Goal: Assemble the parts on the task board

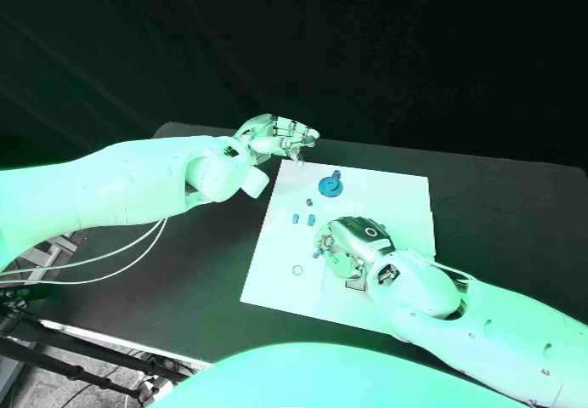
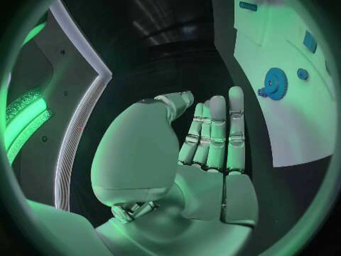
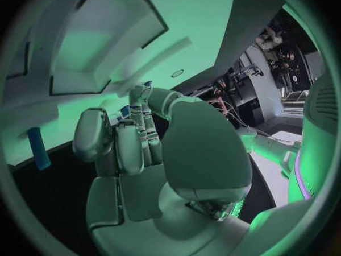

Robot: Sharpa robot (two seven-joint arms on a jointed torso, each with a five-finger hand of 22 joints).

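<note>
The white task board (image 1: 392, 191) lies in the middle of the black table. A blue gear (image 1: 330, 184) stands on its far part, with small blue parts (image 1: 302, 218) just in front of it. My right hand (image 1: 355, 248) is low over the board's middle with its fingers curled in. It pinches a small blue part (image 3: 125, 111) between thumb and fingertips. A blue peg (image 3: 39, 148) lies beside that hand. My left hand (image 1: 277, 136) hovers off the board's far left corner, fingers (image 2: 216, 133) straight and holding nothing. The left wrist view shows the gear (image 2: 273, 83).
A small ring (image 1: 298, 270) sits on the board's near left part. Bare black table (image 1: 183, 255) stretches left of the board, and more lies to its right (image 1: 502, 212). White cables (image 1: 110, 255) hang under my left arm.
</note>
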